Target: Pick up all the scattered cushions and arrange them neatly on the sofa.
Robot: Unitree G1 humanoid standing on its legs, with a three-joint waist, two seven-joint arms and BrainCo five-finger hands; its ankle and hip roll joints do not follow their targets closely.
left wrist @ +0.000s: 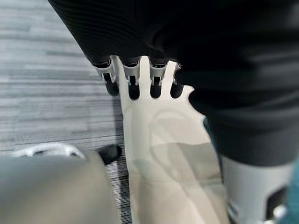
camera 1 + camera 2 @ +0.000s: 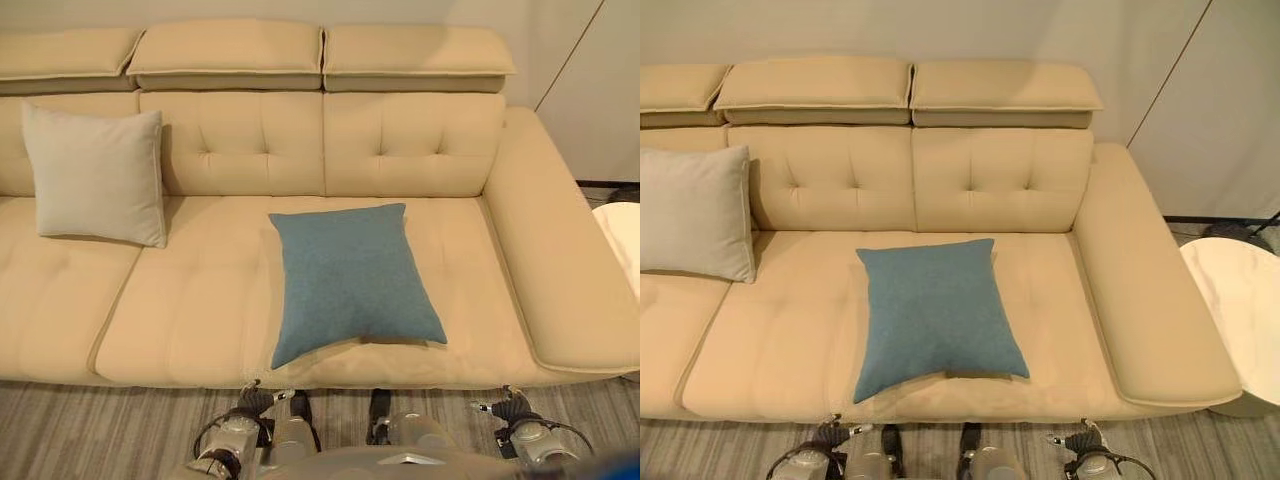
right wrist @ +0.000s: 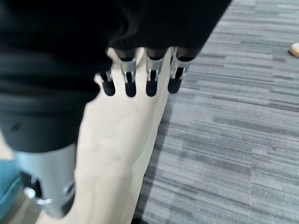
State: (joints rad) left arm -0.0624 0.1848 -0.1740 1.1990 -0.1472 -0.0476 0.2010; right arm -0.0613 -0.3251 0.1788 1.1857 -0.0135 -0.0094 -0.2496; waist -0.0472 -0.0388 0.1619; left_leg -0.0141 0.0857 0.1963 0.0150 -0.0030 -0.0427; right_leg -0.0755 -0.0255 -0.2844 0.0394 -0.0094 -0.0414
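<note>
Sofa: a beige sofa with a tufted back is seen from above; its seat carries both cushions, and its front edge runs just above the hands.
Blue cushion: a blue cushion is laid flat on the right-end seat, slightly skewed, its lower corner reaching almost to the seat's front edge.
Grey cushion: a pale grey cushion is stood upright against the backrest toward the sofa's left end, well apart from the blue one.
Side table: a round white table is seen just past the right armrest.
Floor: a grey striped carpet is shown before the sofa; no cushion is seen on it.
Step in hand: gathering is judged finished, since both cushions are on the sofa; the arranging of the blue cushion appears to be what is left.
Next move: a reach over the front edge is called for, so that the blue cushion can be raised and propped against the backrest, squared like the grey one.
Left hand: the left hand is hung low by the sofa front; its fingers are held straight and slightly spread, nothing being held or touched.
Right hand: the right hand is likewise lowered beside the sofa front, its fingers straight, a little apart, and empty.
</note>
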